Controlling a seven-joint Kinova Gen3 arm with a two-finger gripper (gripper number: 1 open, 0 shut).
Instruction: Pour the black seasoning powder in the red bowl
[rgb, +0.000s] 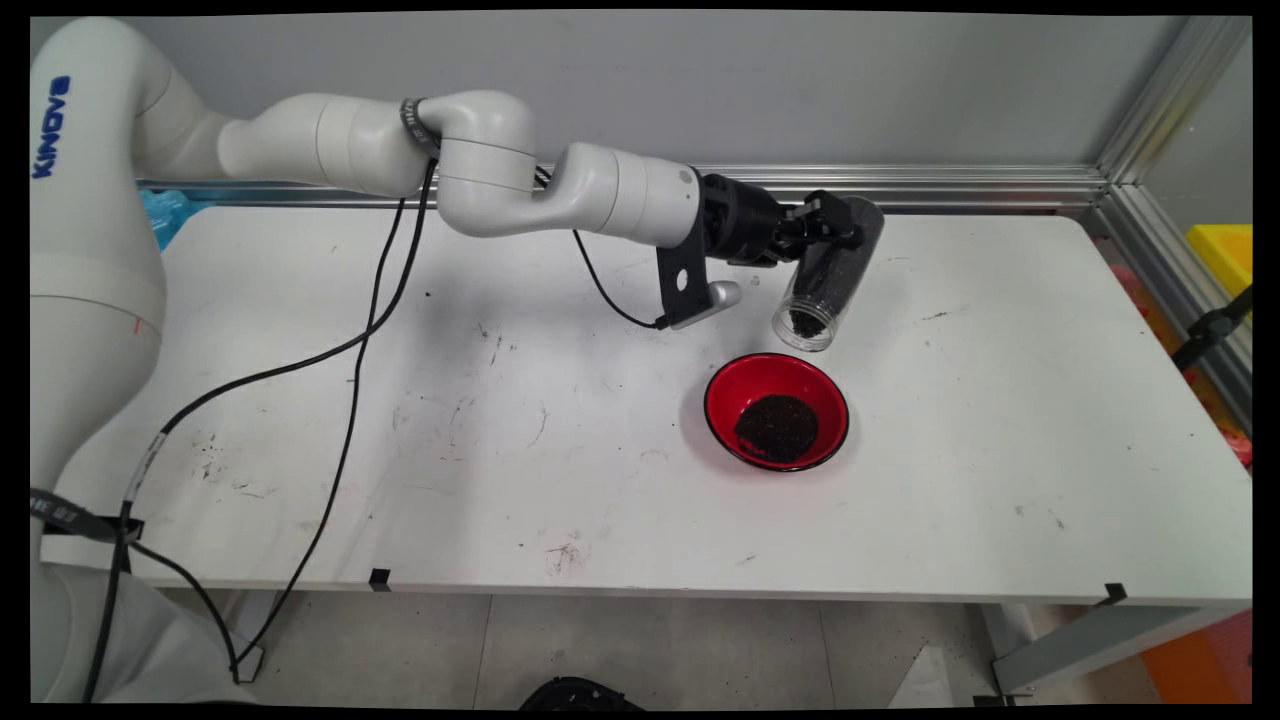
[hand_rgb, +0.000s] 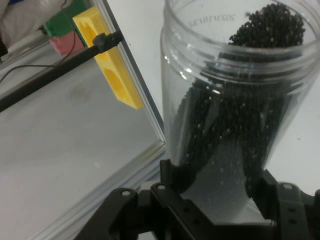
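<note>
While my arm reaches in from the left across the white table (rgb: 300, 420), my gripper (rgb: 835, 232) is clenched on a clear plastic jar (rgb: 828, 280), one finger on each side of its body near the closed end. I hold the jar in the air, tilted steeply, with its open mouth pointing down and toward the table's near side. The jar carries small black granules (rgb: 806, 322); in the main view some have gathered at the lower lip of the mouth. In the hand view the granules (hand_rgb: 235, 125) coat the jar (hand_rgb: 200, 75) along its length and heap up at the open rim, and my fingers (hand_rgb: 172, 175) press against the jar's sides just above the black linkage.

Below the mouth and a little nearer the table's front edge stands a red bowl (rgb: 730, 385) with a dark rim. It rests flat on the table, apart from the jar. A pile of the same black granules (rgb: 777, 428) lies in its bottom, toward the near right side.

Black cables (rgb: 350, 400) hang from my arm and trail down past the table's front left. An aluminium rail (rgb: 950, 180) runs along the back of the table and down its right side, and a yellow block (rgb: 1225, 255) sits beyond that rail at the right.
</note>
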